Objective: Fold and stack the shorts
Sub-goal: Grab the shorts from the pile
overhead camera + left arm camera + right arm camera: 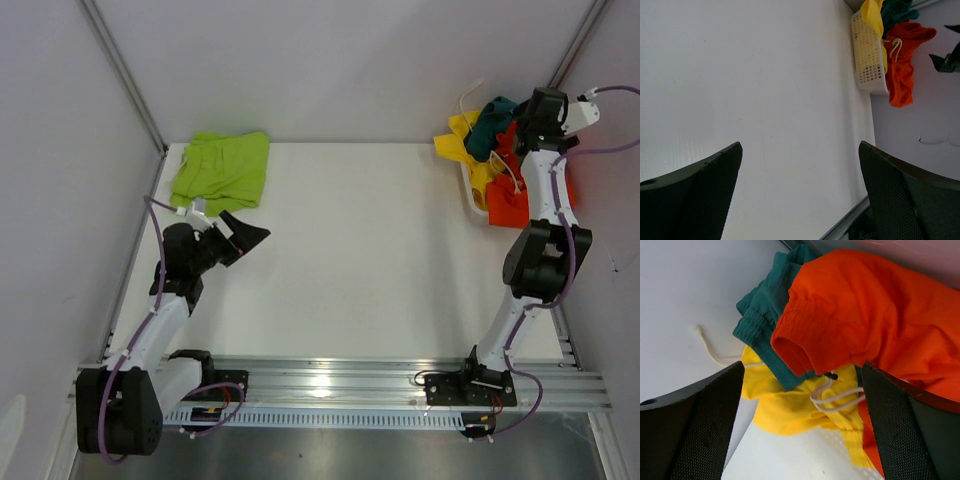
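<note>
Now holding the right gripper (800, 375) wide open over the orange shorts (865, 305) to grab, and the left gripper (800, 147) open, empty, out of the way.

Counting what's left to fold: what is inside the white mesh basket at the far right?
A heap of three pairs: orange shorts overlapping dark teal shorts, yellow shorts beneath, spilling over the basket rim. Whatever lies under them, and the basket floor, is covered.

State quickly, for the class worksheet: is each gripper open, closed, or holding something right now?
Left gripper: open, holding nothing.
Right gripper: open, holding nothing, poised over the orange shorts.
</note>
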You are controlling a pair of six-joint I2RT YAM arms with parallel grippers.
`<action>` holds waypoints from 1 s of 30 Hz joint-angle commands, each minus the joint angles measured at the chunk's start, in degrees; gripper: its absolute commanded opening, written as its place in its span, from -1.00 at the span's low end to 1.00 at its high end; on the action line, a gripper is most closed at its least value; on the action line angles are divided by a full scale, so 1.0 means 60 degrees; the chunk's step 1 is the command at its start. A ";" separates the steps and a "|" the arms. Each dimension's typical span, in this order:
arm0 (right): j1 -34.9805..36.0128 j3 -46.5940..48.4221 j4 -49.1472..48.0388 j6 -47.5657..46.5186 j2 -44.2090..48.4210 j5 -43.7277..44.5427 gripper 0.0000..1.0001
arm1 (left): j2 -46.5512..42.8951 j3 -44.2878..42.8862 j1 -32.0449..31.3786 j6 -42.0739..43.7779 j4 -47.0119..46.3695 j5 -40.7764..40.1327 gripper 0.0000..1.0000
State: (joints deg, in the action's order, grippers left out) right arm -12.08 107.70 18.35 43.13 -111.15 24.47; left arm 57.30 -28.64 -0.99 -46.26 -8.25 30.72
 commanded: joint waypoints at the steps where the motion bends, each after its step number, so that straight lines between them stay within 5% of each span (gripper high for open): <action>1: 0.0298 0.1266 0.0558 0.0048 -0.1172 0.1223 0.99 | -0.0701 0.0481 -0.0054 0.0649 0.0247 0.0315 0.98; 9: 0.0548 0.3333 0.1364 -0.0158 -0.2919 0.2190 0.92 | -0.0878 0.0306 -0.0054 0.1337 0.1096 0.0285 0.98; 10: 0.0562 0.3291 0.1322 -0.0129 -0.2949 0.2249 0.54 | -0.0849 0.0234 -0.0054 0.1367 0.1126 0.0271 0.98; 13: 0.0490 0.2516 0.0445 -0.0041 -0.2613 0.1856 -1.00 | -0.0776 0.0174 -0.0054 0.1440 0.1141 0.0198 0.98; 21: 0.0987 0.3129 -0.0581 -0.1268 -0.1137 0.1620 -1.00 | -0.0790 0.0159 -0.0054 0.1412 0.1214 0.0110 0.98; 30: 0.1002 0.2866 -0.1197 -0.0934 0.1487 -0.1893 -1.00 | -0.1125 0.0292 -0.0054 0.1250 0.1301 -0.0109 0.98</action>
State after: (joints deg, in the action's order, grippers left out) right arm -5.93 122.45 19.35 37.69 -111.96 21.28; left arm 52.69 -25.52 -1.02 -38.98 -0.58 30.59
